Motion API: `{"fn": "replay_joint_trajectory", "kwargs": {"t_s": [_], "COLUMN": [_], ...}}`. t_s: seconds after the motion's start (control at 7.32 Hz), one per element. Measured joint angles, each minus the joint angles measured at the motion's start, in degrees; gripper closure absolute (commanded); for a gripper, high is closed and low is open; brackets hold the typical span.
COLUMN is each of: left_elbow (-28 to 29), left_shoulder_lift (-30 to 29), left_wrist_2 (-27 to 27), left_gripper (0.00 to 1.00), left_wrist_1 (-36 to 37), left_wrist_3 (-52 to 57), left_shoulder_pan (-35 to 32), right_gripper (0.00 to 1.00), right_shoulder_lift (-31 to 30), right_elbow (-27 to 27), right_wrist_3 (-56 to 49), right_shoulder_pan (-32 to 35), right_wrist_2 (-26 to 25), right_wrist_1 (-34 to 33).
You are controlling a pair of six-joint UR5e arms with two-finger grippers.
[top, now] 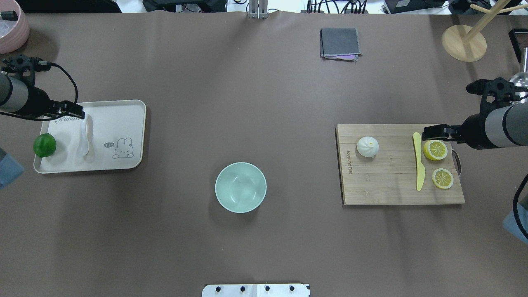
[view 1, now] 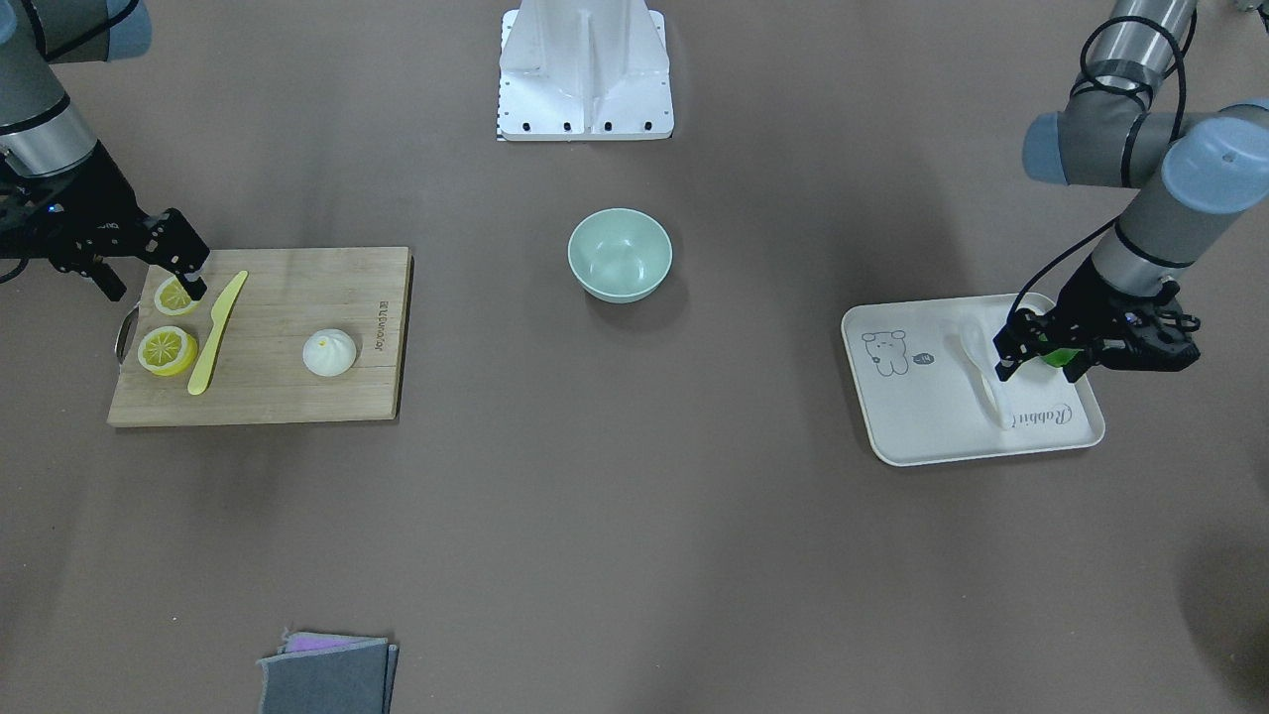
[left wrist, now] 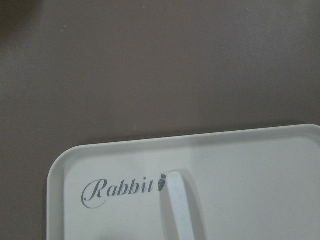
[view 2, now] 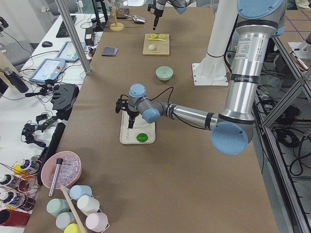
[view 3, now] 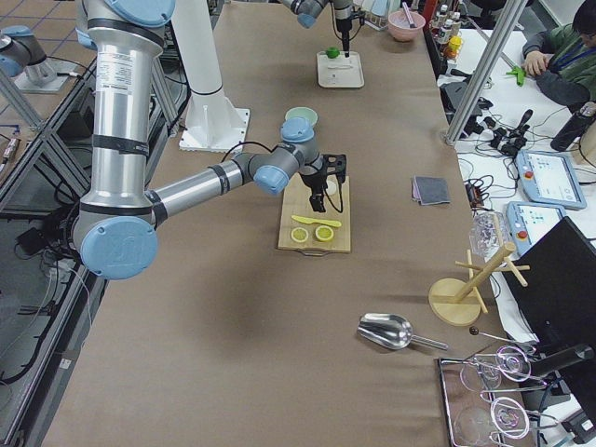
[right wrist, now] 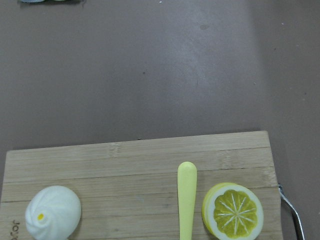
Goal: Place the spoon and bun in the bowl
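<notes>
The white spoon (view 1: pixel 981 369) lies on the white rabbit tray (view 1: pixel 932 421), handle toward the "Rabbit" lettering; it also shows in the overhead view (top: pixel 84 136) and the left wrist view (left wrist: pixel 180 212). My left gripper (view 1: pixel 1041 362) hangs open and empty above the tray's edge, beside the spoon. The white bun (view 1: pixel 329 352) sits on a wooden cutting board (view 1: pixel 288 397); it also shows in the overhead view (top: pixel 367 147) and the right wrist view (right wrist: pixel 52 212). My right gripper (view 1: pixel 149 286) is open and empty over the board's lemon end, well away from the bun. The mint-green bowl (view 1: pixel 620 255) stands empty at mid-table.
A green lime (top: pixel 44 145) sits on the tray. A yellow plastic knife (view 1: pixel 216 332) and two lemon slices (view 1: pixel 166 350) lie on the board. A folded grey cloth (view 1: pixel 327 674) lies at the operators' edge. The robot's white base (view 1: pixel 585 69) stands behind the bowl.
</notes>
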Motion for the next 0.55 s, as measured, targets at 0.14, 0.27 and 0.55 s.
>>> {"fn": "replay_joint_trajectory", "kwargs": {"t_s": [0.14,0.27,0.55], "left_elbow": [2.26,3.26,3.77], "left_shoulder_lift": [-0.42,-0.57,-0.62], "left_wrist_2": [0.22,0.68,2.25], "left_gripper": [0.24,0.26,0.36], "left_wrist_1": [-3.20,-4.72,-5.53], "left_wrist_3": [-1.56,-2.86,-4.32], "left_shoulder_pan": [0.71,1.70,3.42], "right_gripper": [0.02,0.02,0.01], "right_shoulder_lift": [-0.02,-0.03,0.02], "right_elbow": [0.00,0.02,0.03], "right_wrist_3": [0.01,0.01,-0.05], "right_shoulder_pan": [-0.05,-0.08,-0.10], "right_wrist_2": [-0.06,-0.10,-0.29], "right_wrist_1": [0.00,0.00,0.00]}}
